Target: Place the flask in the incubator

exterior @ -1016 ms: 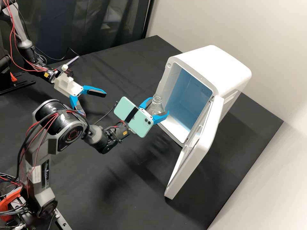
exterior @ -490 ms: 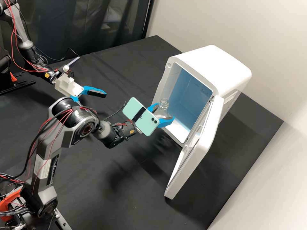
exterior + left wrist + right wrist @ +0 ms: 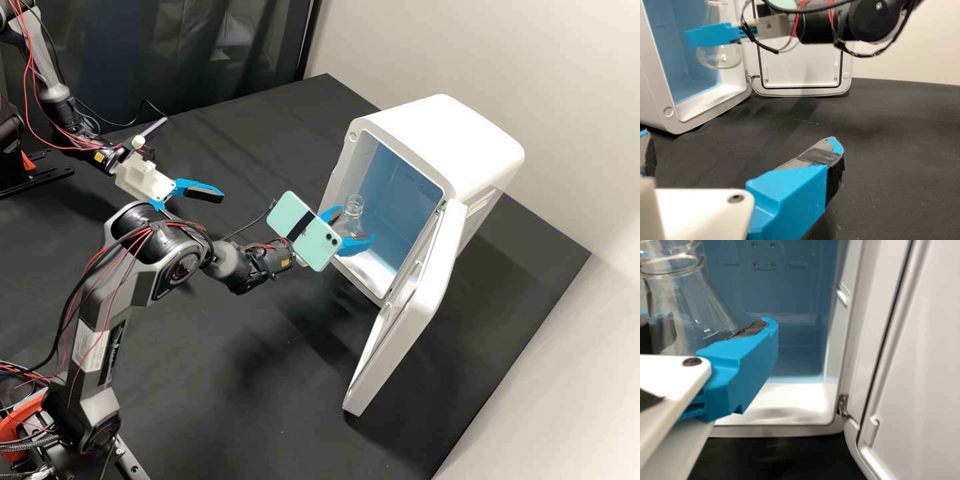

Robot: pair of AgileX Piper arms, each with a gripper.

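Observation:
A clear glass flask (image 3: 353, 215) hangs upright in the mouth of the white incubator (image 3: 460, 143), just above its white floor. My right gripper (image 3: 351, 231) is shut on the flask's body, its fingers (image 3: 747, 347) on either side of the glass (image 3: 687, 310). The left wrist view shows the flask (image 3: 719, 50) held inside the incubator (image 3: 670, 112) by that gripper (image 3: 715, 35). My left gripper (image 3: 179, 199) stands open and holds nothing, low over the bench well to the left of the incubator, one of its fingers (image 3: 800, 175) over the black mat.
The incubator door (image 3: 400, 313) hangs wide open, swung out toward the bench's front, its inner panel (image 3: 920, 365) close beside the right gripper. A mint-green phone (image 3: 305, 231) rides on the right wrist. Cables and arm bases crowd the bench's left side.
The right arm has carried the flask forward, from just in front of the opening into the incubator's mouth. The left arm has kept still.

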